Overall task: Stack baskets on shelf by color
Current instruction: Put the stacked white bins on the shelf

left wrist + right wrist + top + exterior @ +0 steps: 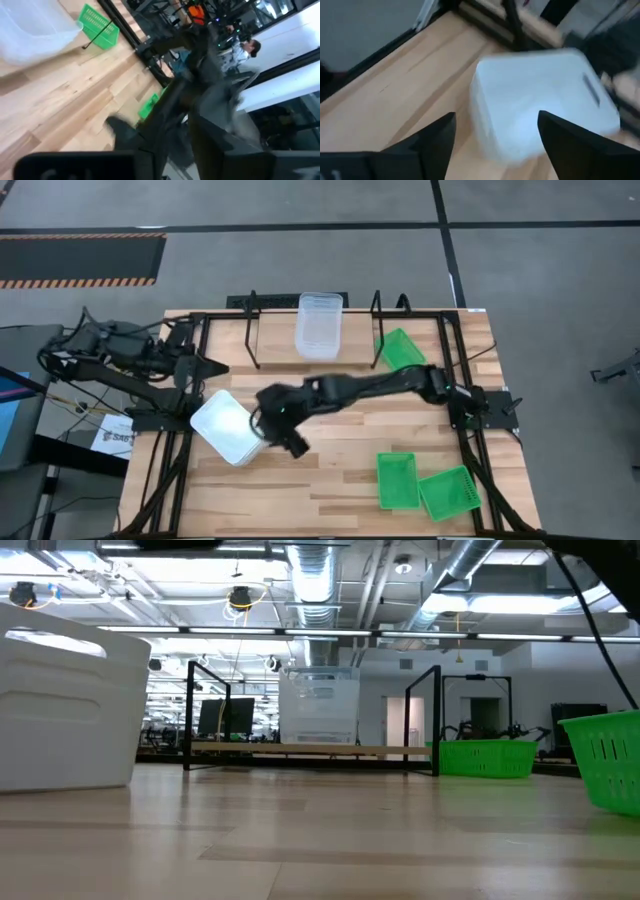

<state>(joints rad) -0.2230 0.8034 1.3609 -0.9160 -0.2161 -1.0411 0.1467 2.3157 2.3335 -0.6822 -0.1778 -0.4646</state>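
Wooden surface (pixel 330 480), clear basket (pixel 318 326) on the shelf (pixel 270 335) at 12 o'clock; right gripper (pixel 495 142), jaws released, just beside white basket (pixel 228 427) at 9 o'clock; left gripper (pixel 215 368), jaws' state untellable.

A person (pixel 243 51) stands in the room beyond the wooden table (pixel 340 470)

The desk (pixel 330 480) is pale wooden planking with visible grain and a soft satin sheen. Just ahead of the right arm's spread matt black fingers (pixel 432 142) sits a smooth, opaque white plastic basket (pixel 540 102). Farther beyond them, a clear, see-through plastic basket (pixel 319 325) with a faintly frosted look rests on the low shelf of thin black metal legs and light wooden board (pixel 300 749). The bright green plastic baskets (pixel 398 480) have open mesh sides.
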